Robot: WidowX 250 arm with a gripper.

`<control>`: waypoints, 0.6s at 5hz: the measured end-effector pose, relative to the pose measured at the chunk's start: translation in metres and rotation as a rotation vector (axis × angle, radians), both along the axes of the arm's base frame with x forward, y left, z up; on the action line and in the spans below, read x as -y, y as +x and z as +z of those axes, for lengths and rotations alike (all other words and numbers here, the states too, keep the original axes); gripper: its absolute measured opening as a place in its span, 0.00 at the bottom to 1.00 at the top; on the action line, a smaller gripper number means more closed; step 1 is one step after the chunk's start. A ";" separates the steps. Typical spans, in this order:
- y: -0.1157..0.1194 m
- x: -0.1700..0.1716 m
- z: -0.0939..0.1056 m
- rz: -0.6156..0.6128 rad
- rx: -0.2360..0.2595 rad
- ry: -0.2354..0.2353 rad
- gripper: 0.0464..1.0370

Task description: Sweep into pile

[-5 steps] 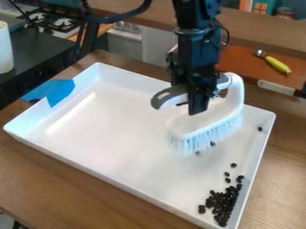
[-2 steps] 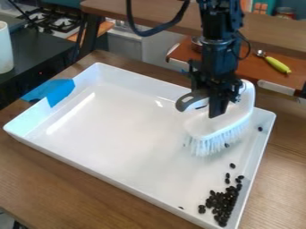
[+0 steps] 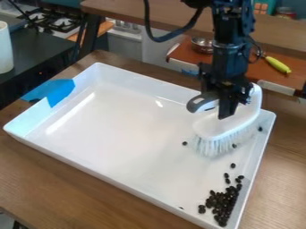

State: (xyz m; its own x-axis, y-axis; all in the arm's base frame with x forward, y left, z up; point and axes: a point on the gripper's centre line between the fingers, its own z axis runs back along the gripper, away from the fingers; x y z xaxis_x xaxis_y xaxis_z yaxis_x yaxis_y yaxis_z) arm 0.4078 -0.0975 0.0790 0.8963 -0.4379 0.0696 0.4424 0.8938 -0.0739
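your gripper (image 3: pixel 231 107) has its fingers closed round the handle of the brush (image 3: pixel 226 127), parted only by its thickness; the brush is at the tray's (image 3: pixel 119 127) right side. you look mostly done: most beans (image 3: pixel 223 205) are heaped in the near right corner. you've strays (image 3: pixel 184 143) left to sweep in. you can't tell what the bristles (image 3: pixel 214 146) hide.

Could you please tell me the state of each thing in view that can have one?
Gripper: shut on the brush's handle.
Brush: held, bristles down.
Black beans: mostly heaped in the tray's near right corner, several scattered.
Tray: upright, beans inside.
Blue tape: stuck over the tray's left wall.
Metal bowl: open side up.
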 end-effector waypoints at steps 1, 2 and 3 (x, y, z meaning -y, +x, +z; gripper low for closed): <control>0.006 0.001 -0.001 0.009 0.010 0.009 0.45; 0.007 0.001 -0.002 0.009 0.021 0.029 0.45; -0.001 0.000 -0.009 -0.010 0.003 0.033 0.45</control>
